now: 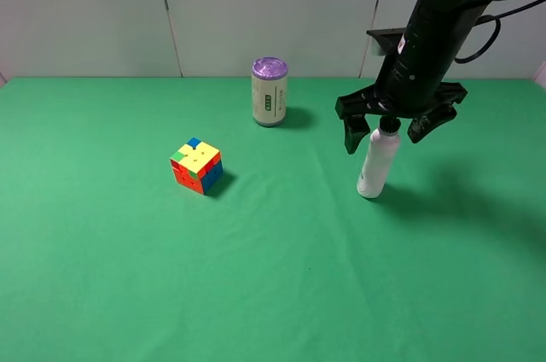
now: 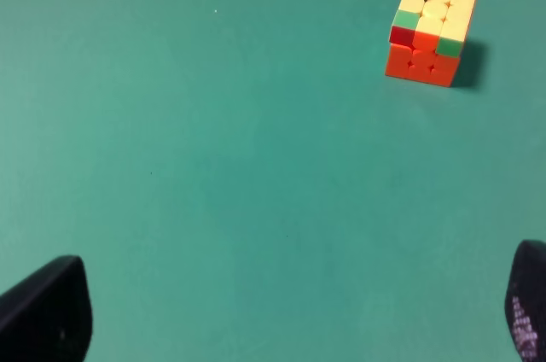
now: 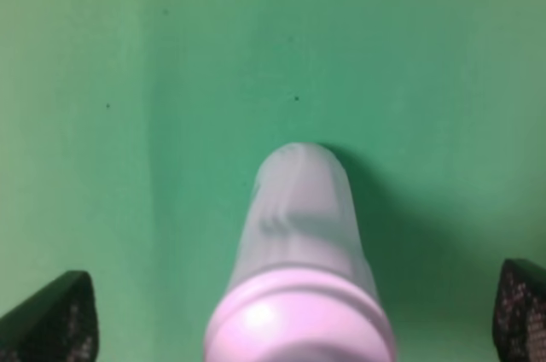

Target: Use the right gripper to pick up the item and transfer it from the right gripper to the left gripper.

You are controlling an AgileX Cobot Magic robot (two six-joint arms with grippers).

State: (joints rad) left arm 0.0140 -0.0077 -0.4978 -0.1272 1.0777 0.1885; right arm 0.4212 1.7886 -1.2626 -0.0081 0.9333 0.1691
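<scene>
A: White slim plastic bottle (image 1: 378, 164) stands upright on the green cloth table (image 1: 128, 294), right of centre. It's well apart from the multicoloured puzzle cube (image 1: 197, 166) and the cream can with purple lid (image 1: 270, 91).
B: And the right gripper (image 1: 386, 138)?
A: Directly over the bottle's top, jaws spread wide, one on either side. Probably not touching, but the wrist view is blurry.
B: What about the left gripper (image 2: 286, 315)?
A: Jaws wide too, above the cloth away from the cube.
</scene>
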